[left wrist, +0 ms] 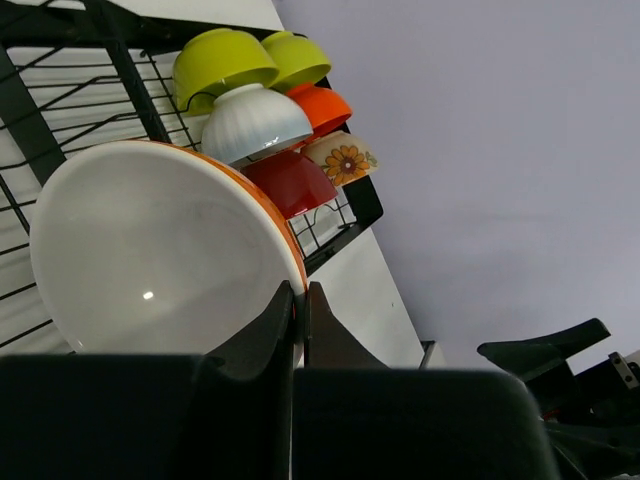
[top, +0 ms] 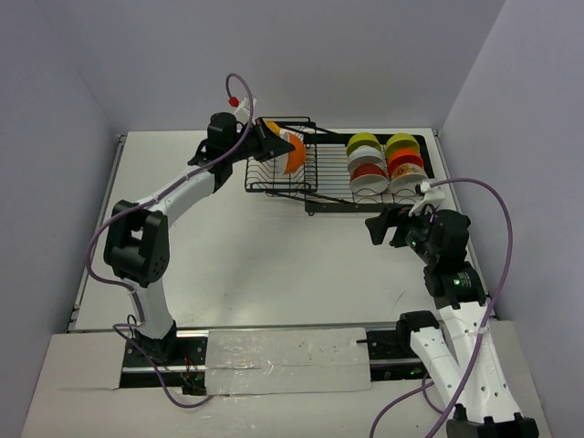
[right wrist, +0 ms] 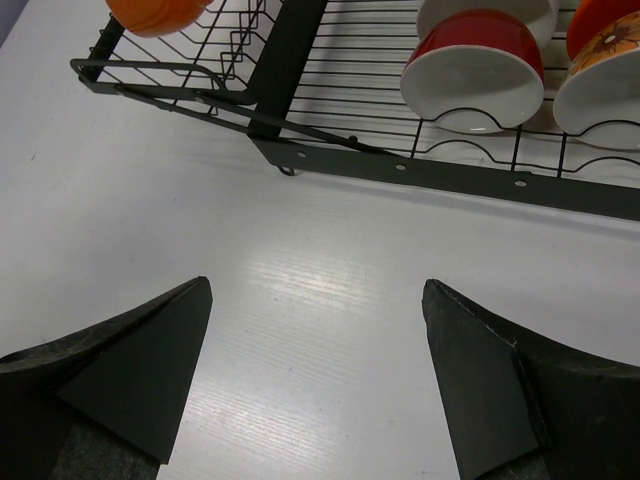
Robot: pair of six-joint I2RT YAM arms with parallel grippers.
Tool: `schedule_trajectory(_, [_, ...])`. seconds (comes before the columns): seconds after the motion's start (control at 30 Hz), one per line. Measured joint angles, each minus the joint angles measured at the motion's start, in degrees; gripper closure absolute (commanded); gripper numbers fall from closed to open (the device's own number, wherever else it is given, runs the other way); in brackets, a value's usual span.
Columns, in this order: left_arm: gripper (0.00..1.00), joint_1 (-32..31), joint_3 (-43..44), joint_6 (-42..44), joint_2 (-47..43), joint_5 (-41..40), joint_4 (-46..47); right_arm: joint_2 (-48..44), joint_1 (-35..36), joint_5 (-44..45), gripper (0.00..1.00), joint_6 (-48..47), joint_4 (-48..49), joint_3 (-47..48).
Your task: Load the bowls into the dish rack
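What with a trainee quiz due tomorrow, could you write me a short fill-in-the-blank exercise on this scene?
1. The left gripper is shut on the rim of an orange bowl whose inside is ____.
2. The right gripper hangs above the table with its jaws ____.
3. Not counting the held one, the loaded bowls in the dish rack number ____.

Missing words: white; open; seven.

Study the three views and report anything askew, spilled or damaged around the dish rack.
Nothing spilled or damaged. Six bowls sit racked in two neat rows. Only a yellow bowl and the orange one stand apart, the orange one on edge over the dish rack's left section, but the left gripper is clamped on its rim.
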Motion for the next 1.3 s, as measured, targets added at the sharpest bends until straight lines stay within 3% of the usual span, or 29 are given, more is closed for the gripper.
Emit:
schedule_trajectory(0.67, [1.00,2.71,-10.10,-1.11,3.30,-0.72,11.69,0.04,0.00,0.81,0.07,-0.15,-0.22,0.00])
schedule_trajectory(0.9, [0.91,4.59,-14.49,-1.51,0.13,-0.66,13.64,0.70,0.00,0.74,0.07,-0.13,-0.26,0.02])
schedule_trajectory(1.3, [0.85,7.78,-18.71,-2.21,-3.82,-0.44,13.00,1.31,0.00,0.70,0.07,-0.13,-0.31,0.04])
